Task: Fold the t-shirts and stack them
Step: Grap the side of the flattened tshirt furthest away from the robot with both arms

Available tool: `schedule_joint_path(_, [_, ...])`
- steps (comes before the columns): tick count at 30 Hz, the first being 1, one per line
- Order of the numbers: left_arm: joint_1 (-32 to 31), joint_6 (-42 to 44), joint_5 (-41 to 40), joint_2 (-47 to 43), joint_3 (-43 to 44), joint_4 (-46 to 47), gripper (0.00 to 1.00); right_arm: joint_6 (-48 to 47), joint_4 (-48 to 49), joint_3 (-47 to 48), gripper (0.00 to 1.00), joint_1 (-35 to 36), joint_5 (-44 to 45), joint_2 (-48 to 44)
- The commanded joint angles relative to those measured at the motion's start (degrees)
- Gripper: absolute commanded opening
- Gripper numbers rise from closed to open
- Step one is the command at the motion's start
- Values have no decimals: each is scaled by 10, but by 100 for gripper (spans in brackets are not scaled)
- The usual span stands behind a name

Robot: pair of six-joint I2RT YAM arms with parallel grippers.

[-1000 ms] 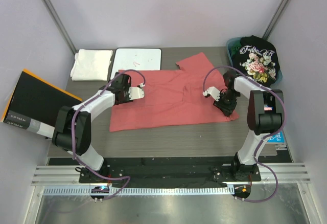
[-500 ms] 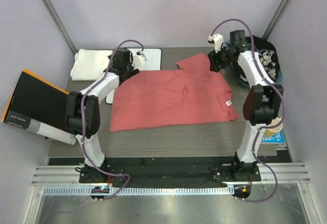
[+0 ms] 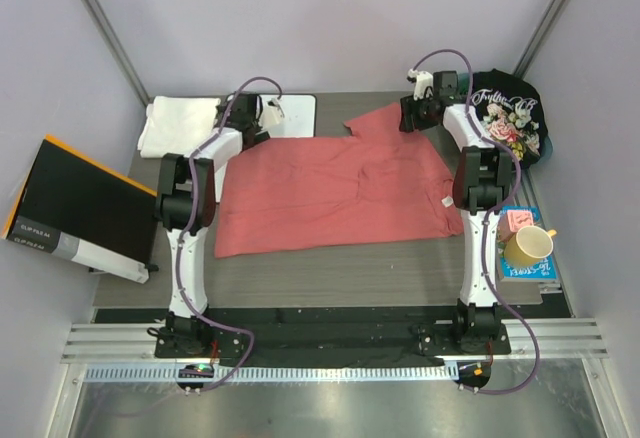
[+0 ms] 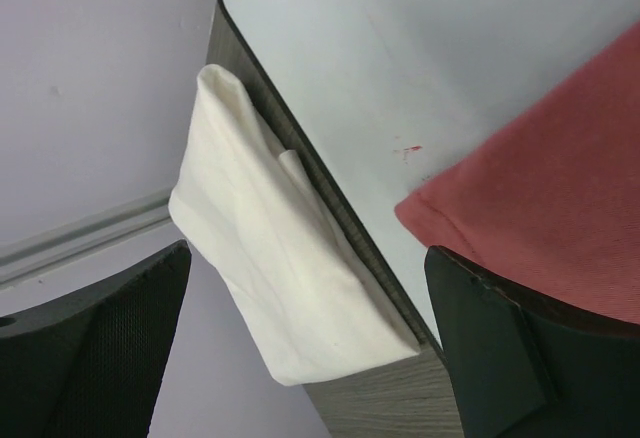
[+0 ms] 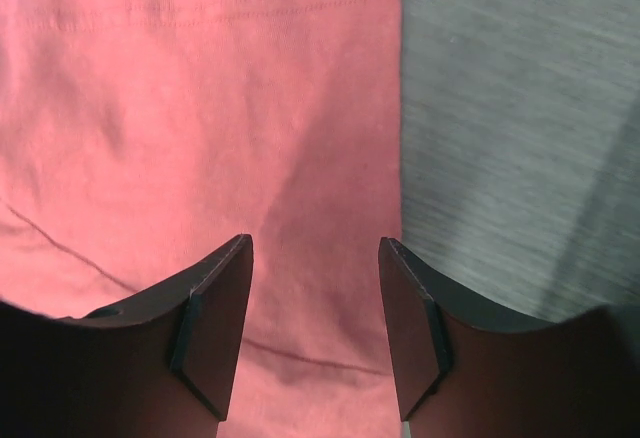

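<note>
White shirt (image 3: 178, 125) lay folded at the table's (image 3: 330, 263) far-left corner, beside the whiteboard (image 3: 290, 108). Left fingers (image 4: 110, 348) were spread, holding nothing, above the red shirt's (image 3: 335, 183) far-left corner. That shirt lay flat mid-table, unfolded. Right fingers (image 5: 215, 328) were spread, empty, over its far-right sleeve. Black shirt (image 3: 505, 118) sat bunched at far right. Judged step: positioning for the first fold. Next, both must descend and pinch the far edge.
</note>
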Motion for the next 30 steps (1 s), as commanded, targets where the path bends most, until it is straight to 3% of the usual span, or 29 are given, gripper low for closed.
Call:
schedule_joint_path(1, [14,14,40,-3,41,-22,99,44,78,22,59,0,-4,-14])
schedule_joint_path(8, [28,28,133,18,108,-172,98,41,86,47,59,7,-8,15])
schedule_joint_path(16, [38,35,177,88,201,-292,98,49,101,58,59,10,0,21])
schedule_joint_path(30, [47,84,230,170,316,-424,95,71,117,60,59,16,9,15])
